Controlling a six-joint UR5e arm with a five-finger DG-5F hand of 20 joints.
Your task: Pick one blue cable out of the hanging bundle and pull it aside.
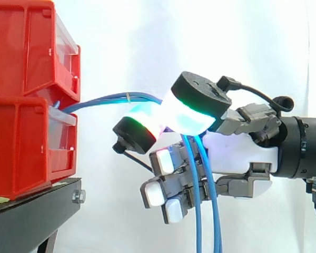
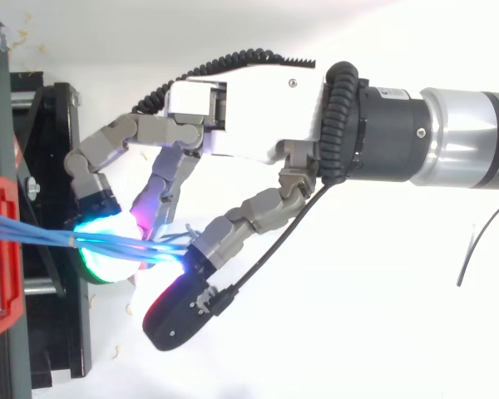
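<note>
Where blue cables (image 1: pixel 110 97) bend downward, hand (image 1: pixel 237 153) pinches them.

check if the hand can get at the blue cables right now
Likely yes: the hand has its fingers curled round the blue cables just out from the red bin, with nothing in between.

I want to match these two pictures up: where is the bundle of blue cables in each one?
Side view: the blue cables leave the red bins at left, run right to the hand, then hang to the bottom edge.
Top view: they enter at the left edge and run right into the fingers.
Shared landmark: the red bins, at left in both.
</note>
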